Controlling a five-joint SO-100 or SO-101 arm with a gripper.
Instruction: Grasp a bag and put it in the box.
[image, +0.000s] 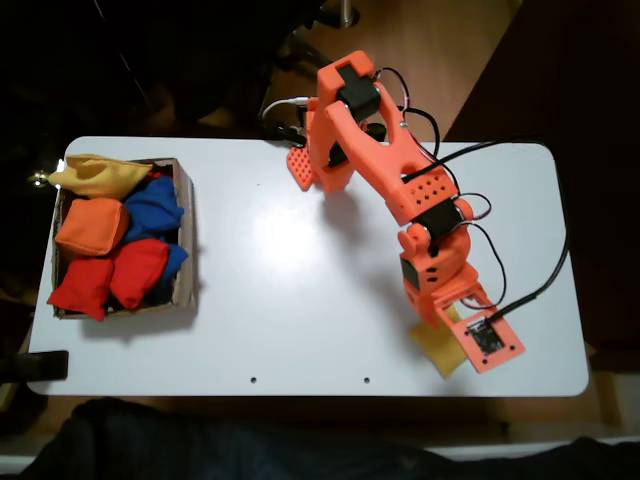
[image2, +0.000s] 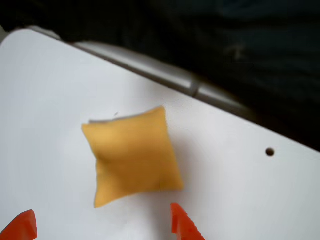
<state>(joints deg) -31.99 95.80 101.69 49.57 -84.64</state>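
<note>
A: What does the fixed view show?
B: The box (image: 185, 235) at the desk's (image: 300, 300) left end holds a lemon-yellow bag (image: 95, 175), an orange bag (image: 92, 226), blue bags (image: 155, 205) and red bags (image: 110, 278).

A: And the wrist view?
B: The bag (image2: 132, 155) lies on the desk, and the gripper (image2: 102, 227) is spread just beside it, not touching.

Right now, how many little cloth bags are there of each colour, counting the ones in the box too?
Golden-yellow bag: 1, on the table beside the arm
Pale yellow bag: 1
Orange bag: 1
Red bags: at least 3
Blue bags: at least 1, partly hidden in the box
Total: at least 7
</note>
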